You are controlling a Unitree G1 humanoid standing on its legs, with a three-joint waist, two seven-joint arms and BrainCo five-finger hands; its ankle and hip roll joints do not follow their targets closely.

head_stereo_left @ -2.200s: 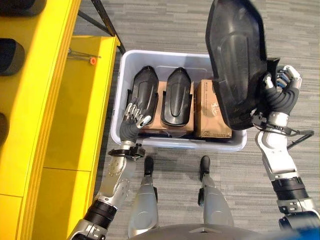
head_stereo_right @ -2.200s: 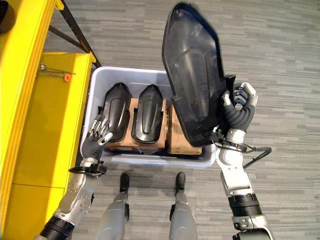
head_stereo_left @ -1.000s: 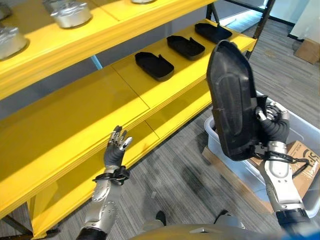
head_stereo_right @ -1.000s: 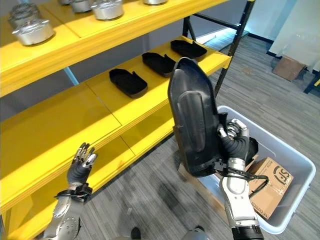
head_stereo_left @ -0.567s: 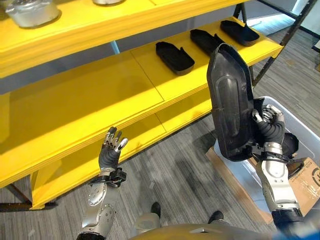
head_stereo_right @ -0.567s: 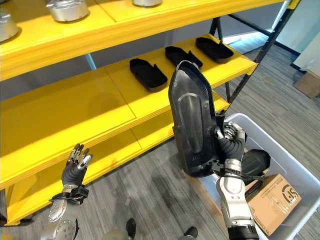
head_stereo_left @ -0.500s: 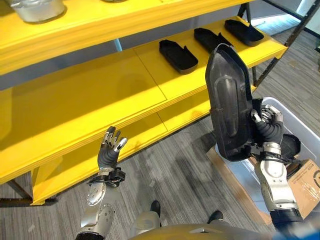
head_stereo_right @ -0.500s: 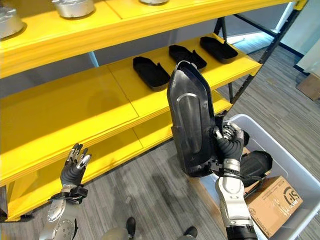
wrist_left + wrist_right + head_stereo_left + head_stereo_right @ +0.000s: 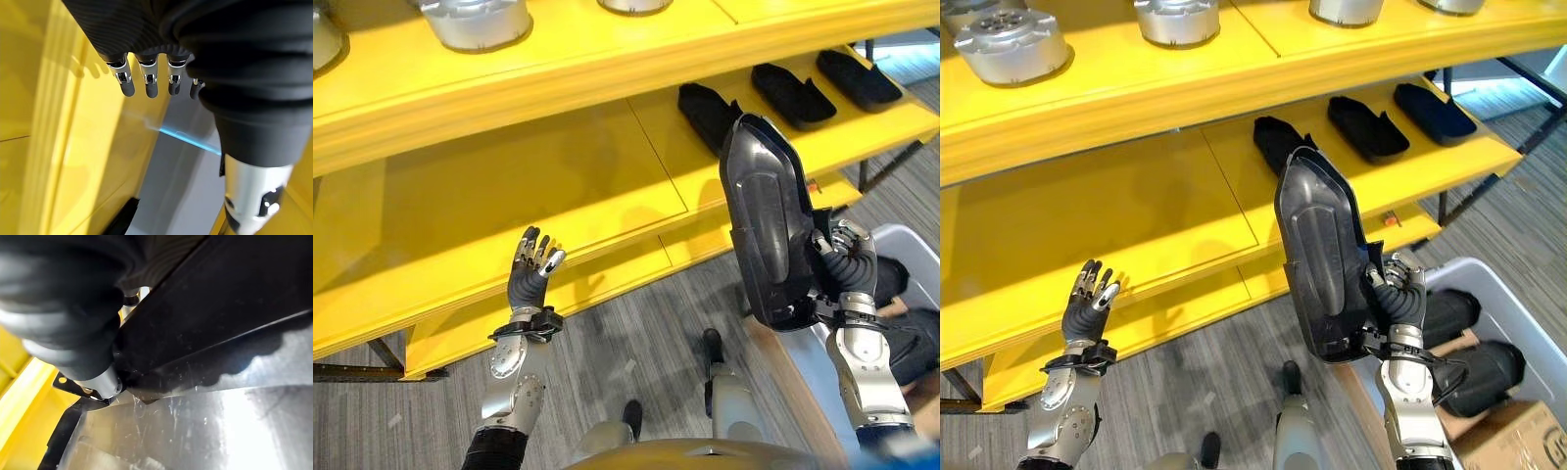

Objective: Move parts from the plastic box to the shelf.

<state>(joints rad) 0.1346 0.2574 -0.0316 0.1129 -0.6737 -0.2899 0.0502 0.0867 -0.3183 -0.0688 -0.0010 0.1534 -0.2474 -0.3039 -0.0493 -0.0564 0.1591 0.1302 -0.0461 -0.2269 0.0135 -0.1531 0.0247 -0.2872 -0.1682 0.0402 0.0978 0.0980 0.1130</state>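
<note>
My right hand (image 9: 847, 269) is shut on a large black moulded part (image 9: 766, 235), held upright in front of the yellow shelf (image 9: 558, 196). In the right wrist view the same part (image 9: 234, 308) lies right against the hand. Three more black parts (image 9: 1366, 127) lie in a row on the shelf's middle board at the right. The grey plastic box (image 9: 1489, 294) stands on the floor at the lower right with further black parts (image 9: 1484, 372) and a cardboard carton (image 9: 1528, 436) inside. My left hand (image 9: 530, 274) is raised, open and holding nothing, before the shelf's lower edge.
Silver metal castings (image 9: 1004, 44) stand on the shelf's top board. A wide stretch of the middle board (image 9: 1087, 211) left of the black parts is bare. A dark shelf post (image 9: 1528, 127) rises at the right. Grey carpet (image 9: 636, 333) covers the floor.
The camera has swung further toward the shelf, so the shelf looks nearer and the box has slid to the lower right. The right hand still holds the part upright; the left hand stays raised.
</note>
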